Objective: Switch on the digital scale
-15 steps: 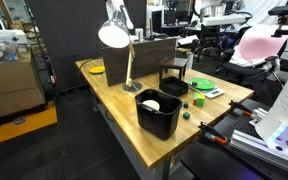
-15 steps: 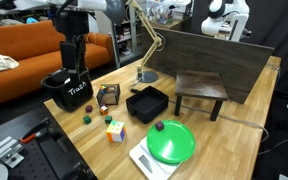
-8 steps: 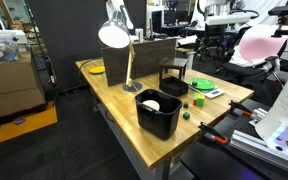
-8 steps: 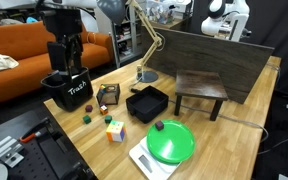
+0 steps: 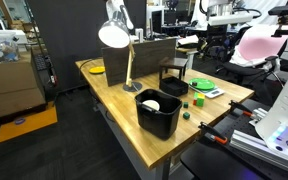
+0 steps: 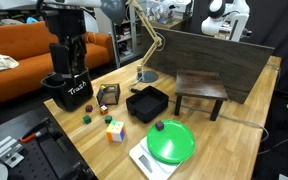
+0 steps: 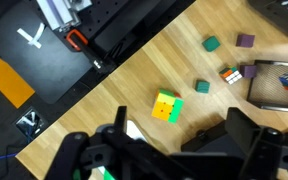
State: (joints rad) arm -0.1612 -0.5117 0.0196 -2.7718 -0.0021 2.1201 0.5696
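The digital scale [image 6: 142, 160] is a thin whitish slab at the table's near edge with a green plate [image 6: 171, 142] on it. It also shows in an exterior view [image 5: 210, 94]. In the wrist view only a white corner of it [image 7: 133, 129] shows, behind my finger. My gripper [image 6: 69, 72] hangs high up near the scale's end of the table, away from the black bin. Its fingers [image 7: 180, 136] are spread wide and hold nothing.
A multicoloured cube [image 6: 115, 130], small green and purple blocks [image 7: 212, 44], a black tray [image 6: 147, 103], a small dark stool [image 6: 201, 90], a desk lamp [image 6: 144, 45] and a dark back panel [image 6: 219, 55] are on the wooden table [image 6: 234, 140].
The arm has shifted slightly sideways high above the table. Nothing on the table has moved.
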